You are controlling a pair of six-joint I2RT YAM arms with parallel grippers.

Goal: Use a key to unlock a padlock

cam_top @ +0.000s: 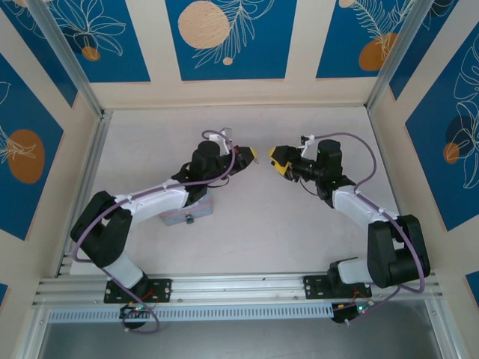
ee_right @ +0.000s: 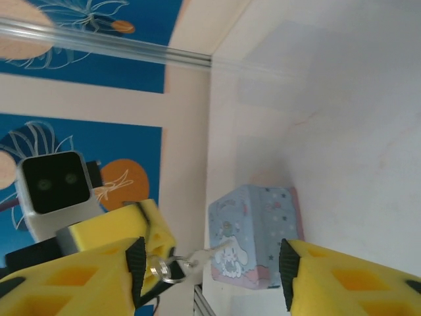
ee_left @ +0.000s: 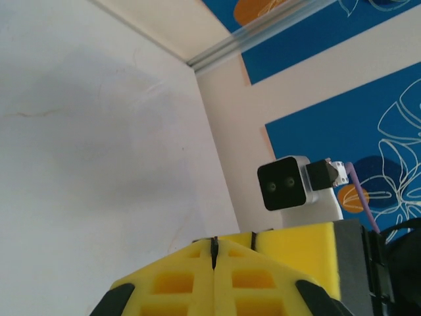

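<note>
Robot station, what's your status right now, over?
Left gripper shut, right gripper open, tips facing closely. Small key on its ring hangs at the left tip; hold unclear. Blue tin lies beneath the left arm, not between them.

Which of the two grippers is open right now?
The right gripper: its yellow fingers stand wide apart, whereas the left gripper has its fingers pressed together.
</note>
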